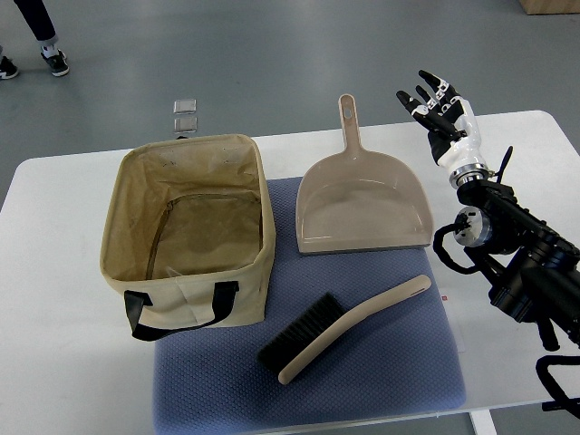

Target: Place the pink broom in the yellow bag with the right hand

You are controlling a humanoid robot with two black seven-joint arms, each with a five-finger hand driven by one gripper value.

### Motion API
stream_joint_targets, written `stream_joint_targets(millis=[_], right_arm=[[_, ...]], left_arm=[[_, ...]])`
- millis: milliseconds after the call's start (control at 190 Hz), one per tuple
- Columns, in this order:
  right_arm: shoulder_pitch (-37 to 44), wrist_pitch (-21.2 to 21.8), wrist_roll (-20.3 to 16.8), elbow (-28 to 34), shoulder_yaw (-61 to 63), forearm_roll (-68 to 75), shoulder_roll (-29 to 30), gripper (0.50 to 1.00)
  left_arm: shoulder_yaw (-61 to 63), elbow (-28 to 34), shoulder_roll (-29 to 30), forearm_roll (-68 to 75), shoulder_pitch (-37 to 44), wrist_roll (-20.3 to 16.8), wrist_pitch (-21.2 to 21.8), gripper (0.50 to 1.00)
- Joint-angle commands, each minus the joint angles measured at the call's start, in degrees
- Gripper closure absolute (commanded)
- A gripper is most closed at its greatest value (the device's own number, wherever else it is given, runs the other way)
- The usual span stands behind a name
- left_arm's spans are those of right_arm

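Observation:
The pink broom (349, 327), a hand brush with a beige-pink curved handle and black bristles, lies diagonally on the blue mat (408, 372), bristles toward the lower left. The yellow bag (258, 195), an open tan fabric box with black handles, stands left of it and holds nothing visible. My right hand (437, 104) is raised at the upper right, above the table's far edge, with fingers spread and holding nothing. It is well away from the broom. The left arm does not show.
A beige-pink dustpan (362, 204) lies on the mat between the bag and my right arm, handle pointing away. The white table (54, 299) carries everything. A person's feet (36, 59) stand on the floor at the upper left.

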Motion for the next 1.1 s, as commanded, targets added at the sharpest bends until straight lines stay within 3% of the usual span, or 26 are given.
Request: stream_joint_targets(millis=[0, 751, 1093], right_arm=[[0.0, 0.0, 0.0, 0.0, 0.0, 0.0, 0.0, 0.57], [0.8, 0.2, -0.5, 0.1, -0.1, -0.6, -0.8, 0.57], [3.9, -0.2, -0.8, 0.3, -2.3, -1.6, -5.5, 0.57]], left_arm=[[0.0, 0.0, 0.0, 0.0, 0.0, 0.0, 0.0, 0.5], [-0.3, 0.5, 0.0, 0.0, -0.3, -0.4, 0.2, 0.5], [-0.3, 0.5, 0.0, 0.0, -0.3, -0.4, 0.1, 0.5]])
